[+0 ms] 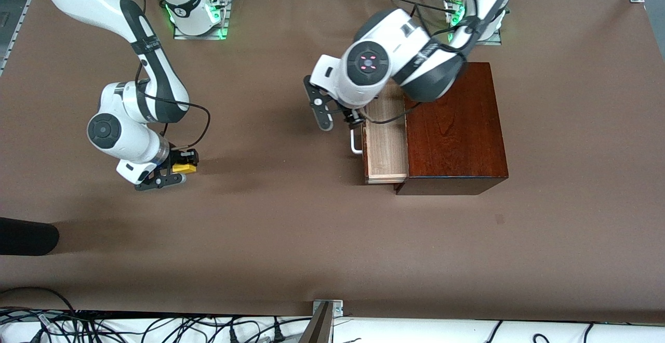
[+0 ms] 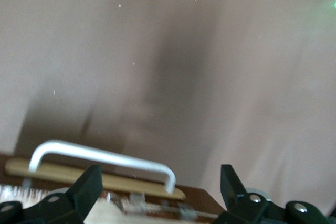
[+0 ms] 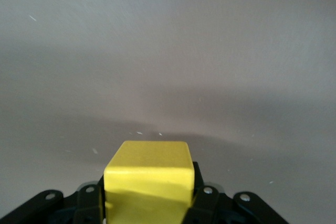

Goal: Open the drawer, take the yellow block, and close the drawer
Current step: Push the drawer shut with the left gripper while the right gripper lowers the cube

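Note:
The drawer (image 1: 385, 145) stands pulled out of the mahogany box (image 1: 456, 127). Its pale-wood tray shows nothing inside, and the part farther from the front camera is hidden under the left arm. My left gripper (image 1: 338, 119) is open and hovers at the white handle (image 1: 356, 144). In the left wrist view the handle (image 2: 102, 156) lies ahead of the left finger of that gripper (image 2: 160, 187), untouched. My right gripper (image 1: 178, 169) is shut on the yellow block (image 1: 185, 168), low over the table toward the right arm's end. The block (image 3: 147, 174) is at the bottom centre of the right wrist view.
A black object (image 1: 26, 236) lies at the table's edge at the right arm's end, nearer the front camera. Cables and a metal bracket (image 1: 326, 314) run along the table's front edge.

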